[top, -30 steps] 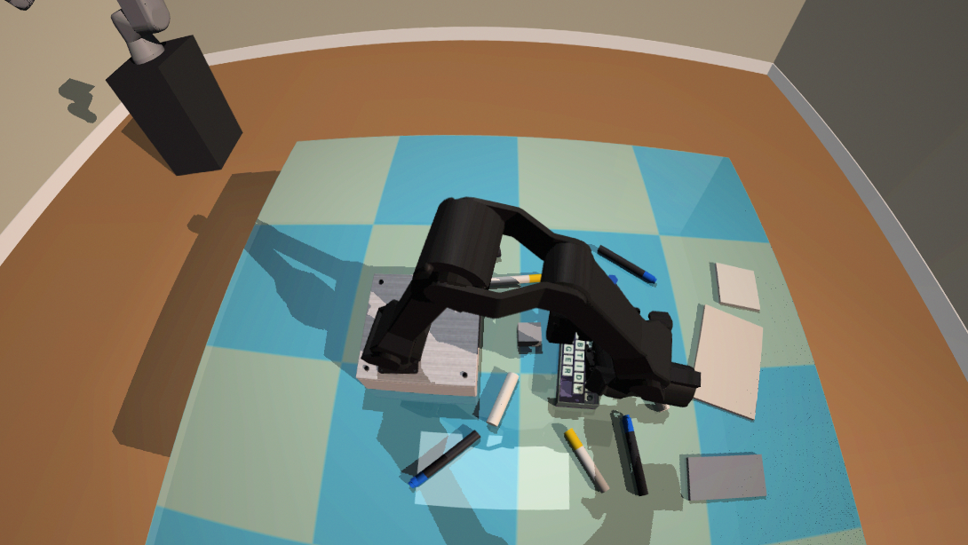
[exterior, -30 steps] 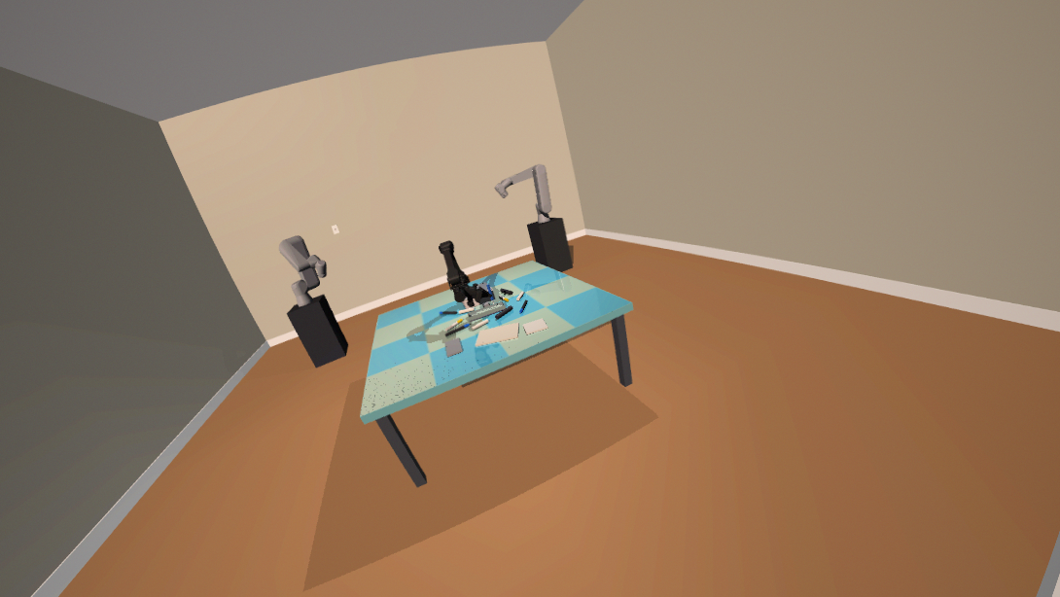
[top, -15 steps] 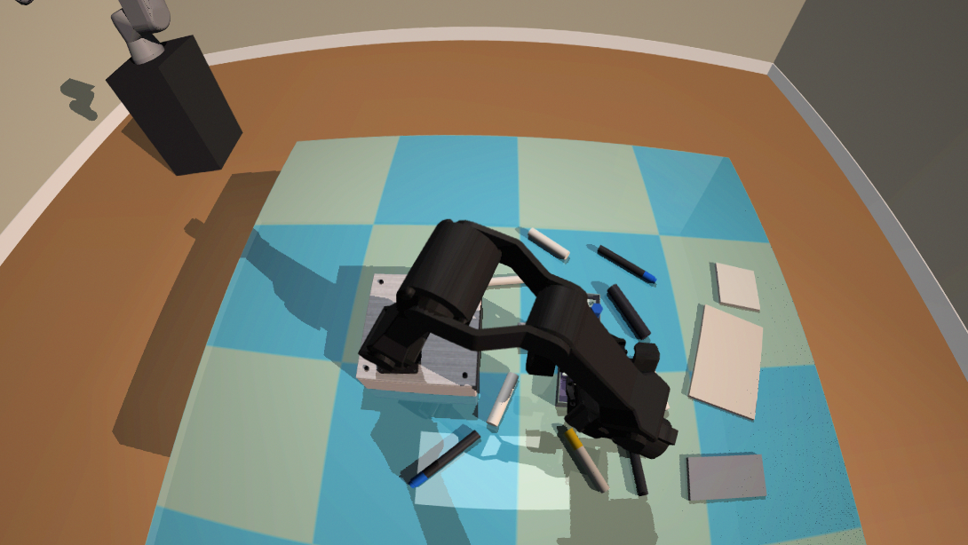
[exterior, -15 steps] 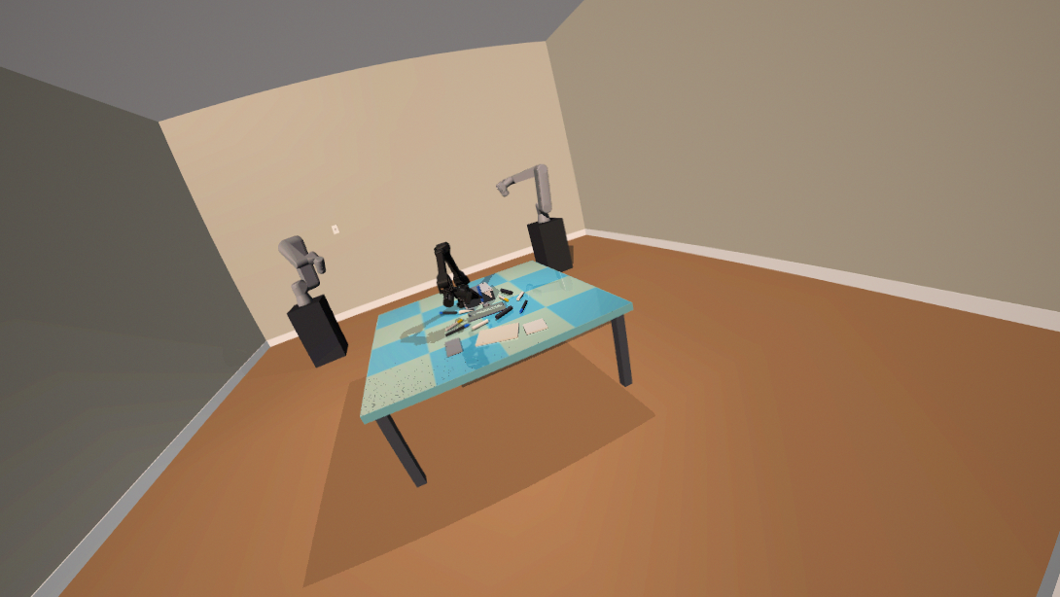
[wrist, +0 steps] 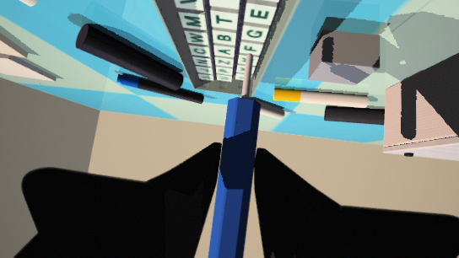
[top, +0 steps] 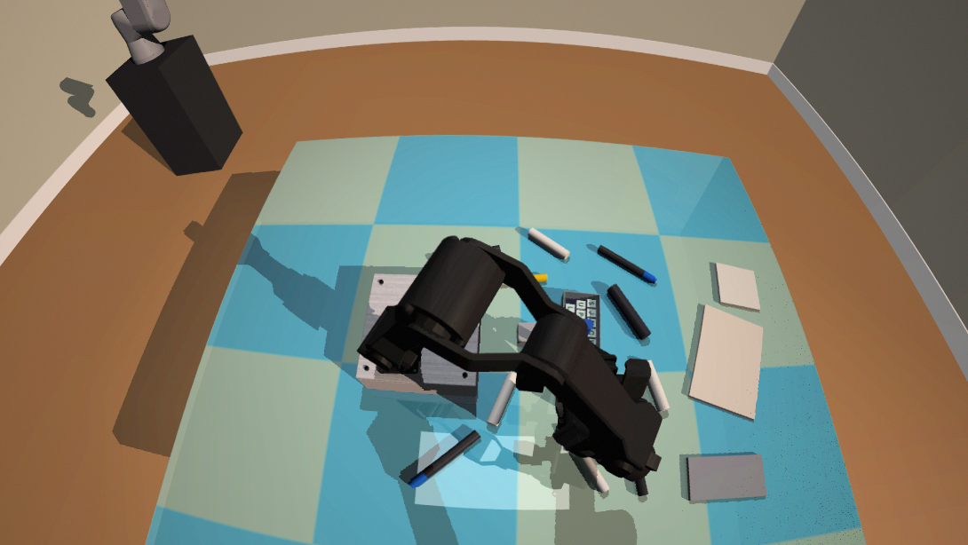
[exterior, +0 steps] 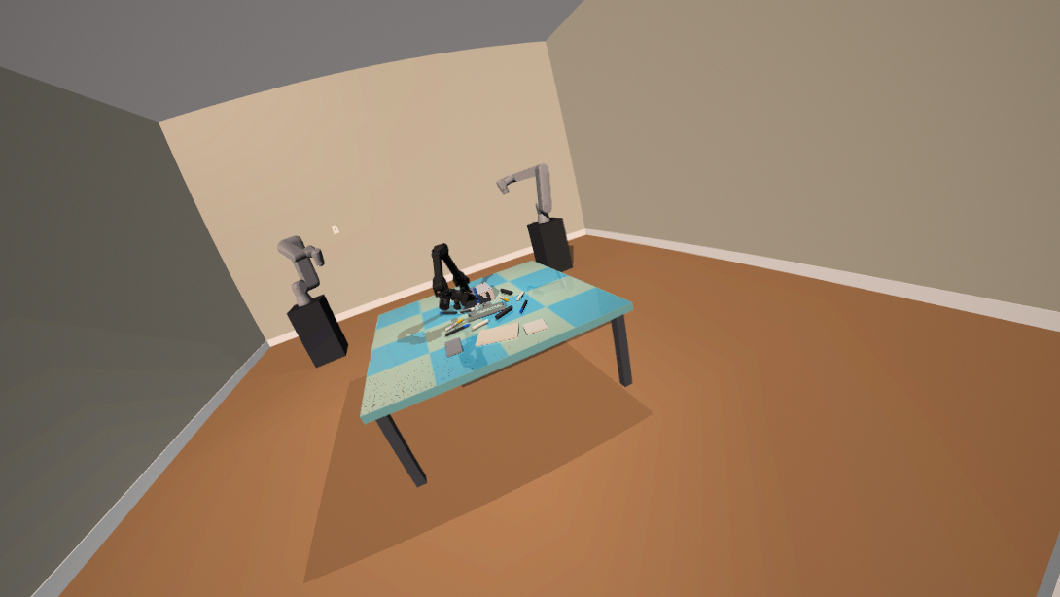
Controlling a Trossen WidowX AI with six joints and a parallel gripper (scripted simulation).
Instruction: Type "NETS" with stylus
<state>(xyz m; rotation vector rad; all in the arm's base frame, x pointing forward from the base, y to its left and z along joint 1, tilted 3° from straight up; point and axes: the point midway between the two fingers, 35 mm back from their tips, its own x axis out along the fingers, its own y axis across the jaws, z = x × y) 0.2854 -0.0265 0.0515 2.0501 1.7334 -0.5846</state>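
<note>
My gripper (wrist: 238, 153) is shut on the stylus (wrist: 237, 164), its fingers on either side of the blue body. The thin pale tip points away from the fingers. The keyboard (wrist: 224, 42) (top: 581, 296) is ahead of the stylus, with white letter keys in three rows. In the wrist view the tip overlaps the lower edge of the F key in the row with G and E. The stylus covers part of the K key. I cannot tell whether the tip touches a key. In the top view my arm hides part of the keyboard and the fingers.
A thick black cylinder (top: 628, 311) (wrist: 128, 56) and a blue-capped black marker (top: 622, 262) (wrist: 164, 89) lie beside the keyboard. A grey block (wrist: 346, 51) and a yellow-capped marker (wrist: 325, 98) lie on its other side. Flat pale plates (top: 727, 362) (top: 736, 286) and a grey plate (top: 726, 477) lie farther out.
</note>
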